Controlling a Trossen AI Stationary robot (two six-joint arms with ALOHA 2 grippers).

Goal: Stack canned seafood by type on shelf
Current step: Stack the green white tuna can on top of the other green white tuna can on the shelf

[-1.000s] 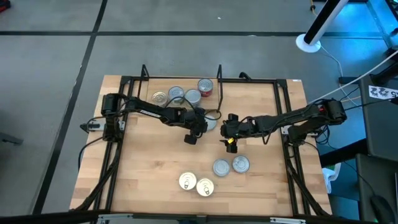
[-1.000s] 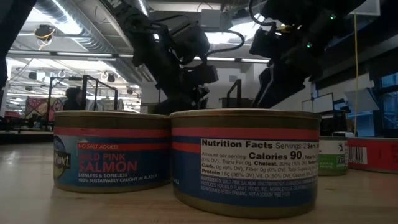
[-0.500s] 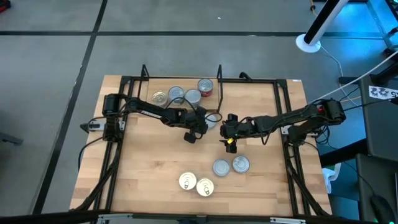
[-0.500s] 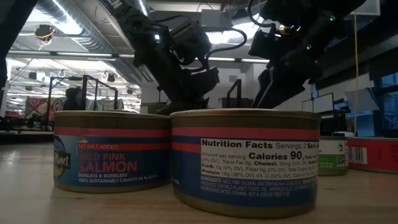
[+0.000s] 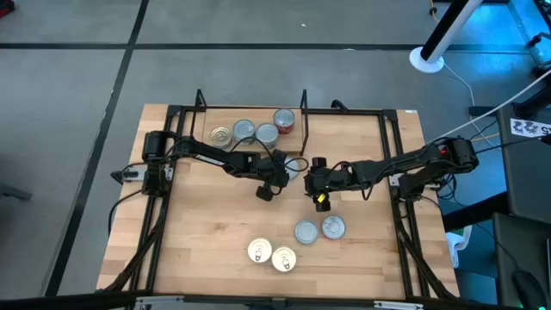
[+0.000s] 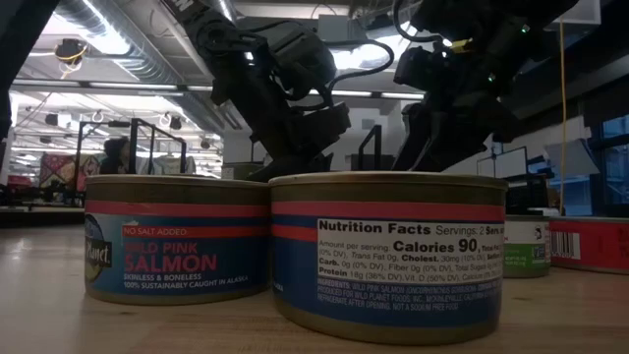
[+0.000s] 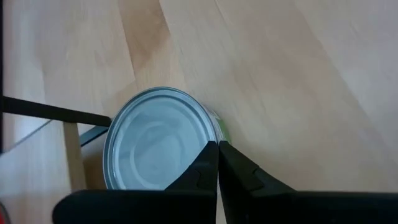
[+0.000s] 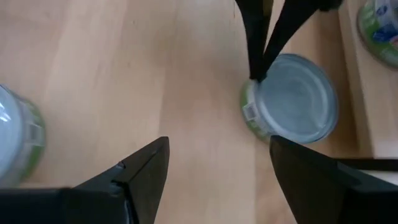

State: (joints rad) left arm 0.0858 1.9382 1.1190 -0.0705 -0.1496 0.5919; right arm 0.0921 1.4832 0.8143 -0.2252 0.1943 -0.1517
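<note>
Since a second ago, the left gripper point(image 7: 217, 163) has been closing, and its fingers are now pressing together, pinching nothing. A silver-lidded can with a green side label point(image 7: 160, 139) is lying flat just beside those fingertips, near the shelf point(image 5: 250, 146) at the table's point(image 5: 198, 224) far edge. Rightward, the right gripper point(image 8: 217, 163) is hovering spread wide, the same can point(image 8: 292, 104) lying just beyond its fingertips.

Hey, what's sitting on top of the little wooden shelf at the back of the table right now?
On the shelf: a gold-lidded can, two silver-lidded cans and a red-sided can. The left arm hides the shelf's front edge.
</note>
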